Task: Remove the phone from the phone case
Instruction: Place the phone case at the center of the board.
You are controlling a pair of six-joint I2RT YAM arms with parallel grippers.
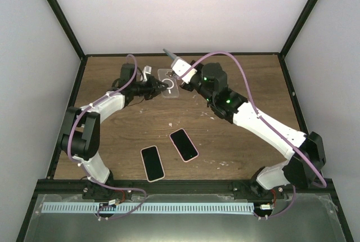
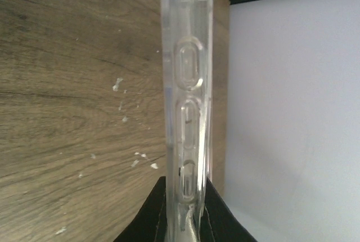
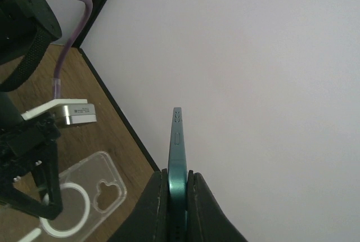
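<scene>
The clear phone case (image 1: 169, 83) hangs over the far middle of the table with my left gripper (image 1: 154, 88) shut on its left end. In the left wrist view the case (image 2: 188, 73) stands edge-on, pinched between the black fingers of the left gripper (image 2: 185, 214). The case (image 3: 84, 197) is empty, its white ring showing. My right gripper (image 1: 175, 62) is shut on the teal phone (image 1: 169, 54), held up and apart from the case. The phone (image 3: 177, 146) stands edge-on in the right gripper (image 3: 178, 197), pointing toward the back wall.
Two other phones in pink cases lie face up on the near table, one (image 1: 152, 162) left of the other (image 1: 184, 144). The black frame edge (image 1: 180, 54) and white walls close the back. White specks dot the wood (image 2: 118, 84).
</scene>
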